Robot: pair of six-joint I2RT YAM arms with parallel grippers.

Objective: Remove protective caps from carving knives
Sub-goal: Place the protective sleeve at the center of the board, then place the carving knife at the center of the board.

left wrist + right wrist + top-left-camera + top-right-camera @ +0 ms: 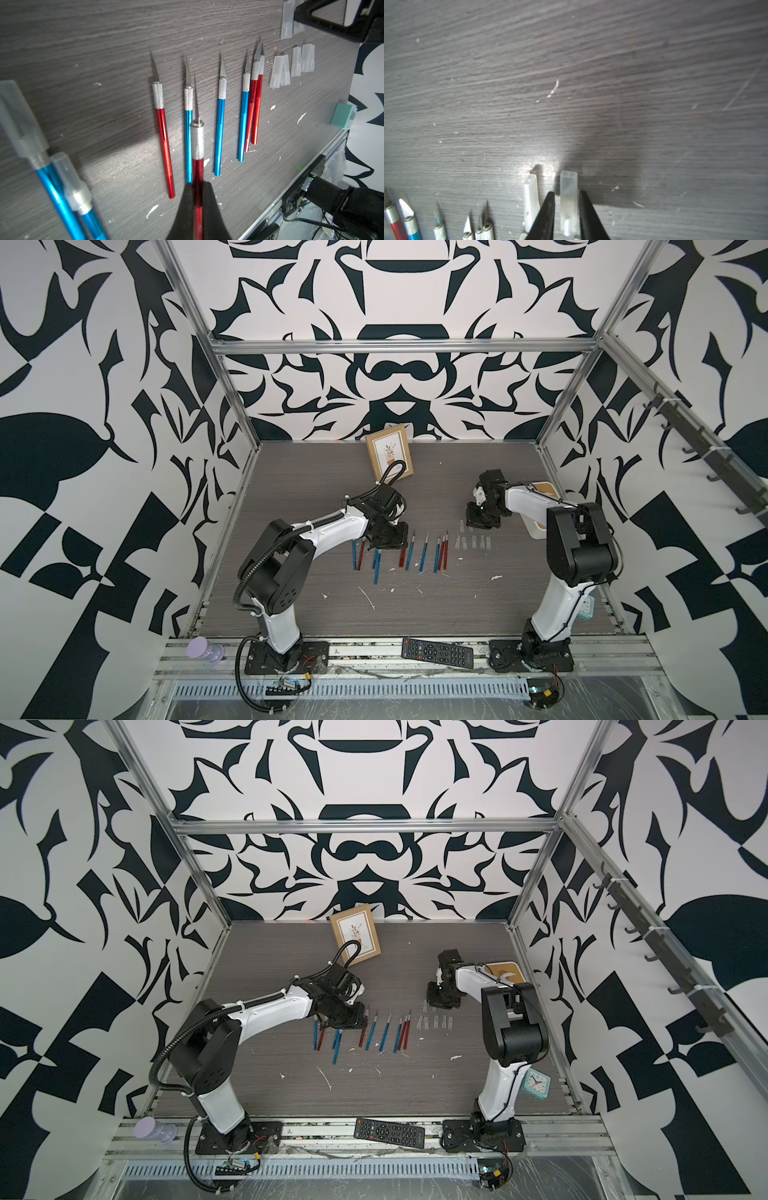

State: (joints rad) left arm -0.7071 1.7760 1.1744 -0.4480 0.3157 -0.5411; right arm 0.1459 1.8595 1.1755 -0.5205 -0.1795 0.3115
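On the dark wood-grain tabletop [415, 605], my left gripper [197, 184] is clamped on a bare-bladed, red-handled carving knife [197, 141] above the knife row [424, 551] at mid-table. My right gripper [566, 192], fingers slightly apart, brackets a translucent plastic cap [568, 182] lying toward the right edge. This looks like the release step. Next I'd lay the knife down, with open room toward the near edge. 2 blue knives [68, 187] wear caps.
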